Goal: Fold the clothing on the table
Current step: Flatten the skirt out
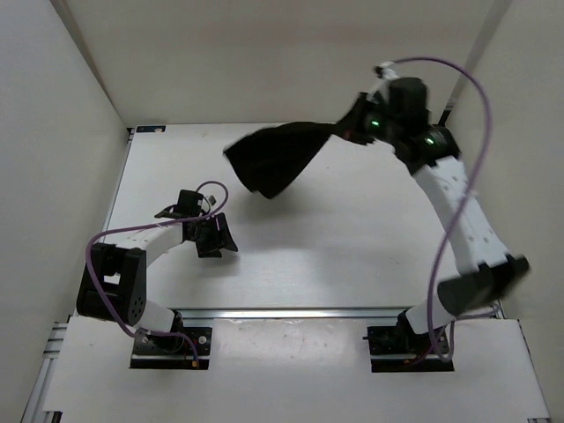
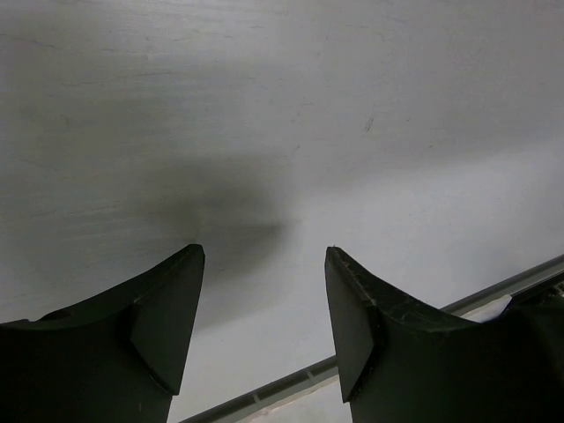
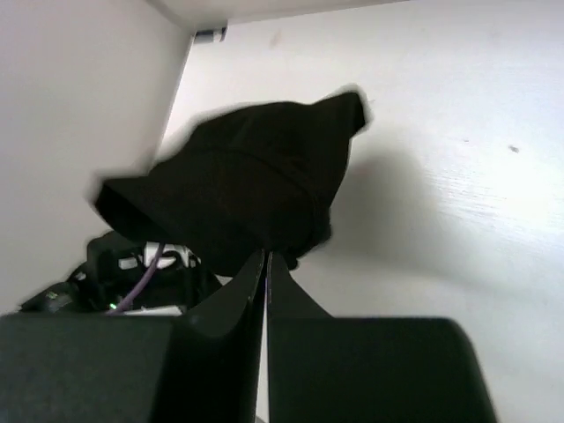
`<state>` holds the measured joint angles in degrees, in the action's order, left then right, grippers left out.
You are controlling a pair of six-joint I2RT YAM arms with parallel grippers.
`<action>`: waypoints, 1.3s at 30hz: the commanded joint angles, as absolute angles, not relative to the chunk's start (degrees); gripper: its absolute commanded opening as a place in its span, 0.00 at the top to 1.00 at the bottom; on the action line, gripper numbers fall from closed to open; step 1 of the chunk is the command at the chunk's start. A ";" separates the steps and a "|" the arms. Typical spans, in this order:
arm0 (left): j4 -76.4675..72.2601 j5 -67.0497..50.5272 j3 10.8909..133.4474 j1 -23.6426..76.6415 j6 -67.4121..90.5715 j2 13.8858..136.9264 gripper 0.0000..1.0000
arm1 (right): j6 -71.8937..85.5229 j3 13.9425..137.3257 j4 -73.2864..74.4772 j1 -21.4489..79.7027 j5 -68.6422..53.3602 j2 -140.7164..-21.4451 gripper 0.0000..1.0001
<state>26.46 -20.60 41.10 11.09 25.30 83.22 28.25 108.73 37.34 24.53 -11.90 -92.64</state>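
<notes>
we've got the right tool (image 3: pixel 266 257) clamped shut on an edge of the black clothing (image 1: pixel 280 159) — it's dangling over the far tabletop (image 1: pixel 352 247), left tool (image 2: pixel 264 256) spread wide, holding nothing, low over the near side

Arms: two, the left arm (image 1: pixel 132 251) and the right arm (image 1: pixel 460 211).
Claws: two, one per arm, the left claw (image 2: pixel 264 257) and the right claw (image 3: pixel 265 257).
Fingers: two fingers (image 2: pixel 167 322) on each claw, four in all.
Garments: one, the black clothing (image 1: pixel 278 159).
Desks: one white desk (image 1: pixel 335 251).
Rails: one aluminium rail (image 1: pixel 291 313).
Cables: two purple ones, the left cable (image 1: pixel 89 256) and the right cable (image 1: pixel 441 61).
Base plates: two, the left base plate (image 1: pixel 172 345) and the right base plate (image 1: pixel 410 348).
Walls: three white ones, the left wall (image 1: pixel 53 132), the back wall (image 1: pixel 264 53), and the right wall (image 1: pixel 533 132).
Lights: apparently two green lights (image 1: pixel 374 122) on the right arm; blur may hide more.
</notes>
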 commanded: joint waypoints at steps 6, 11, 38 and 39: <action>26.98 -20.48 41.31 11.60 24.43 80.60 0.33 | 35.78 64.47 22.58 13.01 -26.86 -75.25 1.00; 27.07 -20.65 41.22 11.86 24.61 80.59 0.33 | 31.65 50.46 30.31 12.31 -28.48 -73.91 1.00; 26.10 -22.67 42.19 12.57 25.58 82.62 0.32 | 33.14 77.24 51.08 15.55 8.79 -86.80 1.00; 25.93 -22.33 42.19 12.48 25.84 82.36 0.32 | 32.35 79.87 49.24 17.38 8.62 -89.01 1.00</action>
